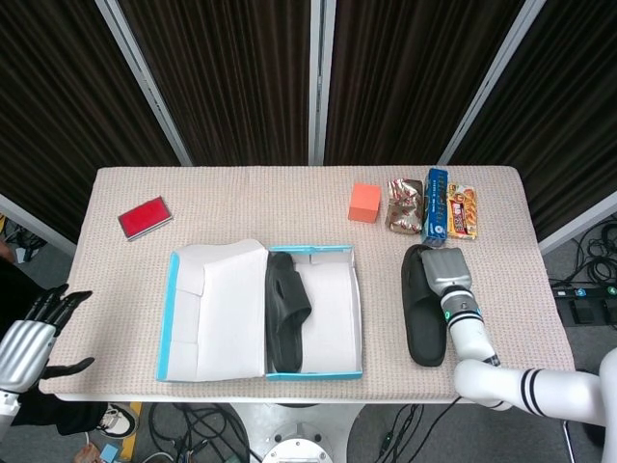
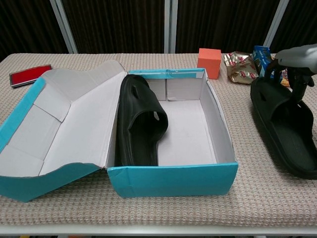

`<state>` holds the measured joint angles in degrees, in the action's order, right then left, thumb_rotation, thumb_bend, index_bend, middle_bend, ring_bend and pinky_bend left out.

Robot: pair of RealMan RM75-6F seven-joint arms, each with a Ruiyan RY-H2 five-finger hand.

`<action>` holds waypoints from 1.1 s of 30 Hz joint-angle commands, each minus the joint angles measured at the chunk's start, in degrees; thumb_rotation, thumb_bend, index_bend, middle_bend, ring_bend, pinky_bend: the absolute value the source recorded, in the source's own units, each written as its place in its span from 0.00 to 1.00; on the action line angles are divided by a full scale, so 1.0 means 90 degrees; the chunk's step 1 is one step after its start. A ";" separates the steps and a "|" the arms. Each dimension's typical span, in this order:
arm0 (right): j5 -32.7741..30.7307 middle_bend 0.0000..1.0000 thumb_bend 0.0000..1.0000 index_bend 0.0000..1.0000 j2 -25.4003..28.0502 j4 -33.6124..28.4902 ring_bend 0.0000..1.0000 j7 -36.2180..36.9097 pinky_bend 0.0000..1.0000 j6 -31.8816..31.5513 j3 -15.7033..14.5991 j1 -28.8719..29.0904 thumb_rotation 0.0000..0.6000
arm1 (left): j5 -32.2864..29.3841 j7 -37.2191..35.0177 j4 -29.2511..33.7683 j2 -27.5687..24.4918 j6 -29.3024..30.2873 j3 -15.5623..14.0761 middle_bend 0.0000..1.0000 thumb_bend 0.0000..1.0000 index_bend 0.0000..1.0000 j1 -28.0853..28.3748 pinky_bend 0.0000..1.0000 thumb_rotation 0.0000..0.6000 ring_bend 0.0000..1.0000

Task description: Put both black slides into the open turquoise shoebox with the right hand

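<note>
Slides are split between two places: we see one black slide [image 2: 141,121] standing on its edge inside the open turquoise shoebox [image 2: 173,181], leaning against the left wall, while the second slide [image 2: 287,131] is held just above the table [image 1: 289,203] to the right of the box. Our right hand [image 1: 445,273] sits over that second slide's toe end with fingers reaching down onto it and gripping it. Our left hand [image 1: 29,338] hangs off the table's left edge, fingers spread and holding nothing.
</note>
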<state>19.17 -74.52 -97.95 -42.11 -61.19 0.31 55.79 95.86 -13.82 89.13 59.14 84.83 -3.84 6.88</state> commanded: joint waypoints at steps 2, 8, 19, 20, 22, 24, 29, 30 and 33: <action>0.0629 0.51 0.15 0.58 0.0791 -0.0725 0.46 0.0772 0.65 -0.0193 0.0403 -0.0362 1.00 | 0.0008 0.0106 0.0097 0.0002 -0.0043 0.0019 0.15 0.00 0.11 0.0041 0.08 1.00 0.01; 0.1846 0.53 0.17 0.60 0.1941 -0.1723 0.47 0.2057 0.67 -0.0298 0.0909 -0.0935 1.00 | -0.0017 0.0290 0.0270 0.0002 -0.0106 0.0069 0.15 0.00 0.11 0.0105 0.08 1.00 0.01; 0.4566 0.54 0.21 0.62 0.1797 -0.1762 0.48 0.5127 0.68 0.0176 0.1358 -0.1825 1.00 | -0.0175 0.0686 0.0579 0.0001 -0.0179 0.0184 0.15 0.00 0.11 0.0166 0.08 1.00 0.01; 0.4771 0.54 0.21 0.62 0.1657 -0.1644 0.48 0.5312 0.68 0.0177 0.1357 -0.1854 1.00 | -0.0192 0.0697 0.0588 -0.0006 -0.0174 0.0188 0.15 0.00 0.11 0.0159 0.08 1.00 0.01; 0.5179 0.54 0.21 0.62 0.1320 -0.1386 0.48 0.5728 0.68 0.0153 0.1336 -0.1921 1.00 | -0.0231 0.0703 0.0586 -0.0022 -0.0163 0.0188 0.15 0.00 0.11 0.0136 0.08 1.00 0.01; 0.5457 0.54 0.21 0.62 0.1030 -0.1195 0.48 0.6116 0.68 0.0117 0.1316 -0.1983 1.00 | -0.0235 0.0683 0.0568 -0.0029 -0.0143 0.0183 0.15 0.00 0.11 0.0120 0.08 1.00 0.01; 0.5984 0.54 0.21 0.62 0.0259 -0.0645 0.48 0.7066 0.68 0.0068 0.1278 -0.2061 1.00 | -0.0204 0.0650 0.0485 -0.0011 -0.0103 0.0179 0.15 0.00 0.11 0.0106 0.08 1.00 0.01; 0.6036 0.54 0.21 0.62 0.0159 -0.0562 0.48 0.7165 0.68 0.0077 0.1280 -0.2056 1.00 | -0.0202 0.0648 0.0470 -0.0012 -0.0097 0.0177 0.15 0.00 0.11 0.0101 0.08 1.00 0.01; 0.6164 0.54 0.21 0.62 -0.0129 -0.0329 0.48 0.7425 0.68 0.0092 0.1278 -0.2049 1.00 | -0.0210 0.0599 0.0430 -0.0029 -0.0043 0.0178 0.15 0.00 0.11 0.0070 0.08 1.00 0.01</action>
<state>73.37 -73.95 -102.41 23.12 -60.51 11.86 37.62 93.99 -8.35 93.06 58.92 84.38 -2.24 7.58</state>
